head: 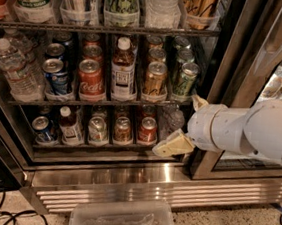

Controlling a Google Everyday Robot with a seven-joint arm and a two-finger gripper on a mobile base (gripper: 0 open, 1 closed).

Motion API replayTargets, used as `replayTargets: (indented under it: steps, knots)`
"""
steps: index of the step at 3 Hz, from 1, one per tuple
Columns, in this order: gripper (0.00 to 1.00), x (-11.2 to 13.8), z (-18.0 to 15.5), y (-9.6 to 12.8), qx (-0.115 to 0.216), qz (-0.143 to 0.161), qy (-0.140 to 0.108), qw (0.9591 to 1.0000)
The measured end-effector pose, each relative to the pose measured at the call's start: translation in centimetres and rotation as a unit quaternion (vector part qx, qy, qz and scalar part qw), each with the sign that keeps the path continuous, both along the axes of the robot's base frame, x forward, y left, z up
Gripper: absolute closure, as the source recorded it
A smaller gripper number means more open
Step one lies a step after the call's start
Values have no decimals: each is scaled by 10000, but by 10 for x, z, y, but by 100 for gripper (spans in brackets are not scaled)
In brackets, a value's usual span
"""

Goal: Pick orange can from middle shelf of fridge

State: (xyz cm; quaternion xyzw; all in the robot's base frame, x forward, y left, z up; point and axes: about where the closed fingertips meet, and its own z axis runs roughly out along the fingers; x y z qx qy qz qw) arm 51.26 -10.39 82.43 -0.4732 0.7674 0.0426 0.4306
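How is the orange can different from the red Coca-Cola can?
The orange can is shiny copper-orange; the Coca-Cola can is red with white lettering. The orange can stands right of the bottle, the Coca-Cola can left of it. Both stand upright on the middle shelf. The gripper hangs lower right, fingers open, touching neither.
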Motion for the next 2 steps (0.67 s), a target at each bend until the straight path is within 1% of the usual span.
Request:
replayTargets:
  steps: [1,2]
  knots:
    - [14,-1,-22,11,396,-115,-129,9991]
    - [25,20,-26,37,863,-264,-593,9942]
